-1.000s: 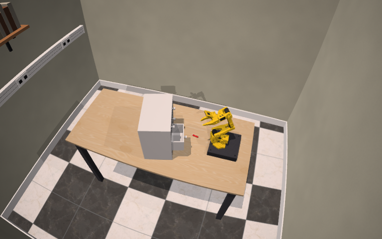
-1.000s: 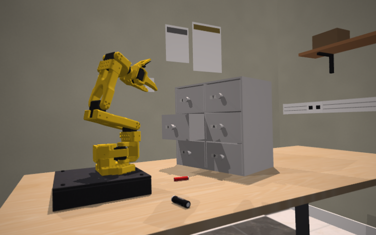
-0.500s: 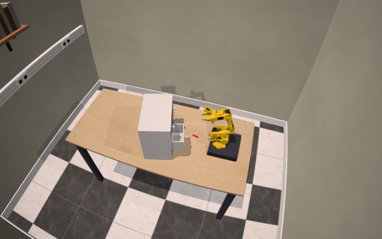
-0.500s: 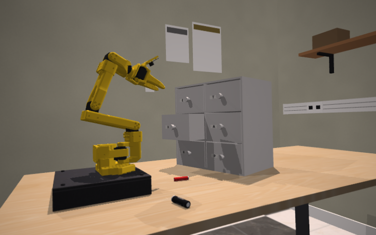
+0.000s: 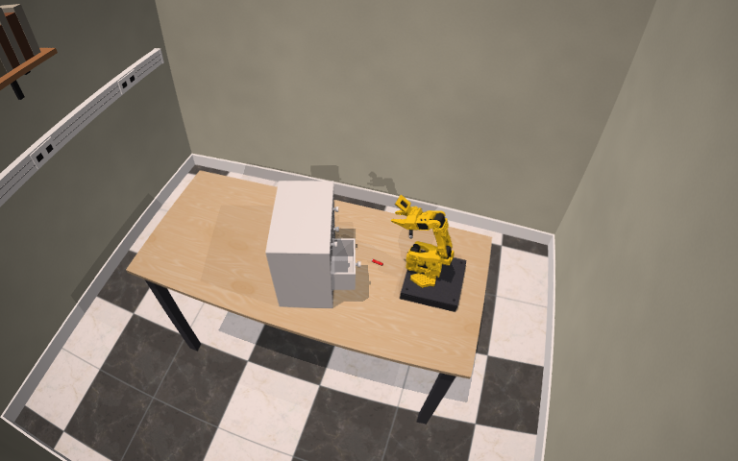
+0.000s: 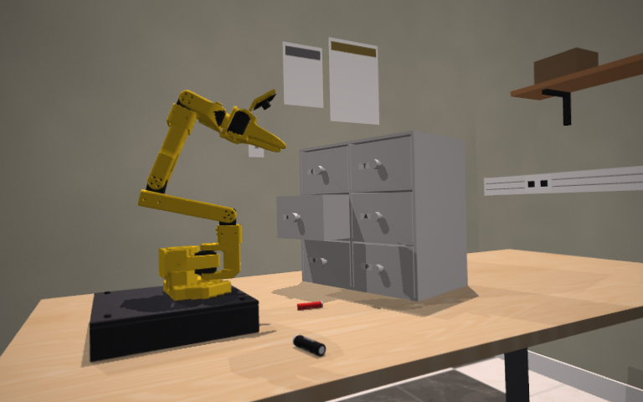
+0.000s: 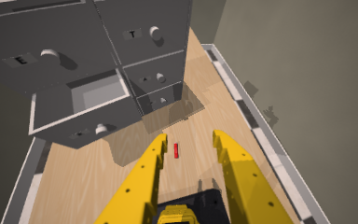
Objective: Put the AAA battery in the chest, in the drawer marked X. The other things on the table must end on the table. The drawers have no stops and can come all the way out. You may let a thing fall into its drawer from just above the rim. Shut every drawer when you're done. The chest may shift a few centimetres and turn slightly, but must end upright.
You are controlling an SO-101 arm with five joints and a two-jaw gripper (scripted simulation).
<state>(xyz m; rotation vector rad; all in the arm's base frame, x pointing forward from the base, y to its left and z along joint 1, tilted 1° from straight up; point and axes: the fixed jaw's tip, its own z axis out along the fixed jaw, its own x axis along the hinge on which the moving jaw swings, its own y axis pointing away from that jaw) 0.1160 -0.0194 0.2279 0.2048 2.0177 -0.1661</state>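
Observation:
My gripper (image 5: 394,221) (image 6: 283,147) (image 7: 190,134) is open and empty, its fingers a modest gap apart. It is raised high above the table, in front of the chest and short of it. The grey chest (image 5: 302,217) (image 6: 440,213) stands upright. Its left middle drawer (image 5: 343,281) (image 6: 308,229) (image 7: 123,122) is pulled partway out; its small label looks like an X but is hard to read. The part of its inside that shows in the wrist view holds nothing. The slim red battery (image 5: 377,261) (image 6: 310,306) (image 7: 176,150) lies on the table between the chest and the arm's base.
A thicker black cylinder (image 5: 410,233) (image 6: 309,345) lies on the table (image 5: 233,233) (image 6: 379,341). The other drawers look shut, with knobs sticking out. The arm's black base (image 5: 432,296) (image 6: 175,332) stands opposite the drawer fronts. A wall runs behind the table.

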